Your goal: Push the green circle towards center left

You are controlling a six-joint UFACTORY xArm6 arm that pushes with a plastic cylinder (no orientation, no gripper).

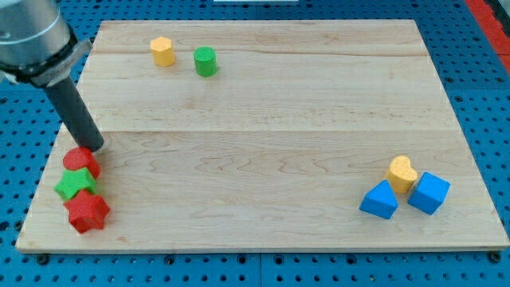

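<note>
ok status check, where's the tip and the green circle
My tip at the view's left edge, just above the red block. Green circle near the view's top, beside the yellow hexagon, untouched. Path straight left blocked.

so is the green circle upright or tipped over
Upright: the green circle shows its flat round top, standing apart from the yellow block. My tip is far off.

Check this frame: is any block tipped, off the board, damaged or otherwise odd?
Nothing stands out. All blocks sit flat on the wooden board. My tip rests just above the red block, far from the green circle, which sits beside the yellow block.
</note>
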